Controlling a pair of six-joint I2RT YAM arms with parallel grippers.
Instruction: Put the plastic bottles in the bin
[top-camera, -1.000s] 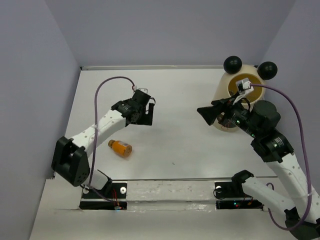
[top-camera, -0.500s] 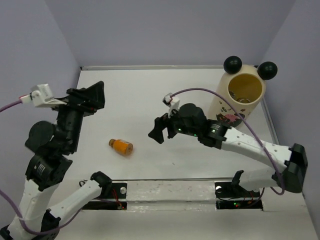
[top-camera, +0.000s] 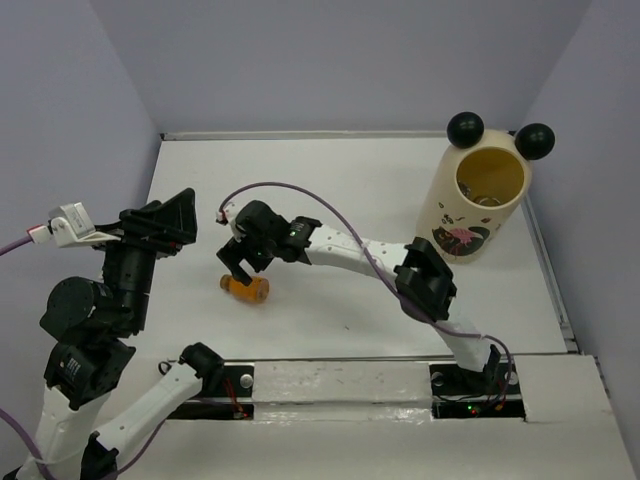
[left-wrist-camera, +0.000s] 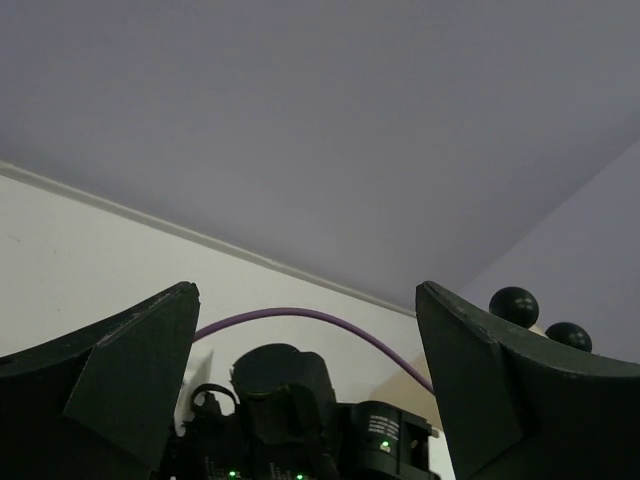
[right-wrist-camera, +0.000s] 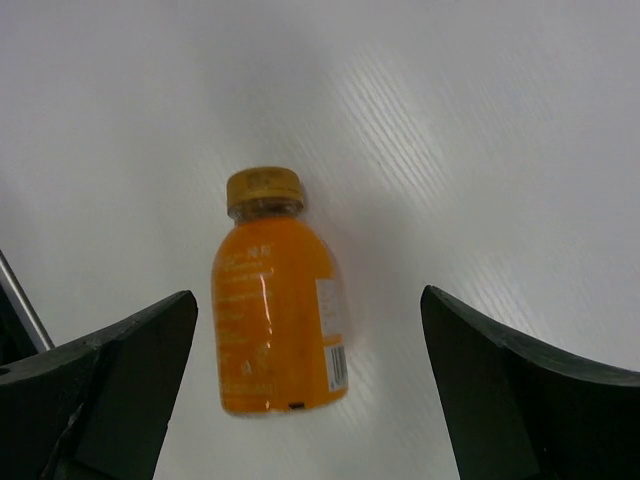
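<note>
1 orange bottle (right-wrist-camera: 278, 300) lay on its side on the table (top-camera: 330, 180), well apart from the bin (top-camera: 447, 215).
Item was judged light, stiff, smooth-walled and apt to roll, best taken across the mid-body, below the cap (right-wrist-camera: 263, 186). Right gripper (top-camera: 243, 262) hung directly over it, jaws spread wide, holding nothing, both fingers clear of the bottle. Left gripper (top-camera: 165, 215) stood raised at the left, likewise wide and empty. Label print was too small to read. Bin contents were mostly hidden, with only 1 clear glint showing.
</note>
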